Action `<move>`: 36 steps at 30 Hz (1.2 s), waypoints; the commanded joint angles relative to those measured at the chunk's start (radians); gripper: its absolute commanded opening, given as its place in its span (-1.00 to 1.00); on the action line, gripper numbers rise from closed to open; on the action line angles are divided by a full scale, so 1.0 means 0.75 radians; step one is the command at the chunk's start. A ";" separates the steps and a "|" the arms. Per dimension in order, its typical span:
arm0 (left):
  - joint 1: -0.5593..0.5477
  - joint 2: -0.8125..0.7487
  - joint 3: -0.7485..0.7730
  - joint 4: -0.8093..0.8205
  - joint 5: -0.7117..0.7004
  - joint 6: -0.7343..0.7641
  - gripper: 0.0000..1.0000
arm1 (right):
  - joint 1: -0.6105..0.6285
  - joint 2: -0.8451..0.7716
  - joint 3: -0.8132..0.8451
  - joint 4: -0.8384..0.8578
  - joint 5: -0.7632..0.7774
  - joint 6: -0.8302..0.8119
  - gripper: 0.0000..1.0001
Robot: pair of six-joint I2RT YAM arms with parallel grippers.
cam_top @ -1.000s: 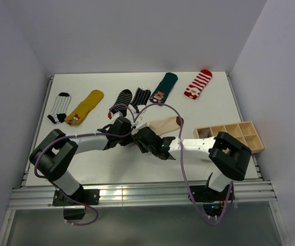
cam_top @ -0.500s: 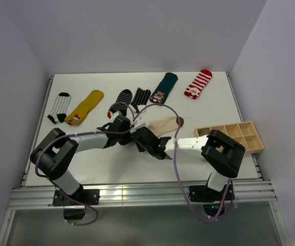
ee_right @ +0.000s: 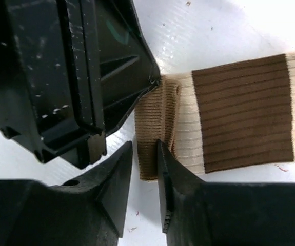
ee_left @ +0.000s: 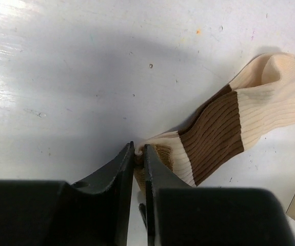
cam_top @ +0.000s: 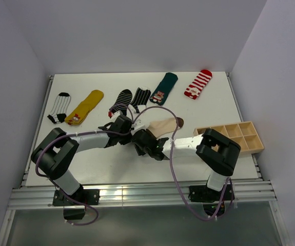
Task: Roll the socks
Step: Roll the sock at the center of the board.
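L gripper pinched tight on the brown cuff end of the cream sock, mid tabletop. R gripper slightly open at the same folded cuff right alongside, sock body trailing toward the right edge.

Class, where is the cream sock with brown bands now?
In the top view the cream sock lies mid-table, left of the wooden tray, its cuff end pinched by the left tool, the right tool still slightly open at it.

Worktop: white; we see light scuffs.
Far edge: we count six socks in a row.
Middle: cream sock, brown-banded.
Right edge: wooden divider tray.
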 commanded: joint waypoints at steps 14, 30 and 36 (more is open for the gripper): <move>0.013 -0.038 -0.036 -0.171 -0.101 0.062 -0.66 | -0.021 0.128 0.028 -0.276 -0.050 -0.037 -0.38; 0.174 -0.386 -0.151 -0.183 -0.113 0.048 -0.10 | -0.123 0.255 0.343 -0.348 -0.675 0.006 -1.00; 0.174 -0.511 -0.220 -0.161 -0.097 -0.032 0.01 | -0.328 0.253 0.241 -0.102 -1.127 0.265 -1.00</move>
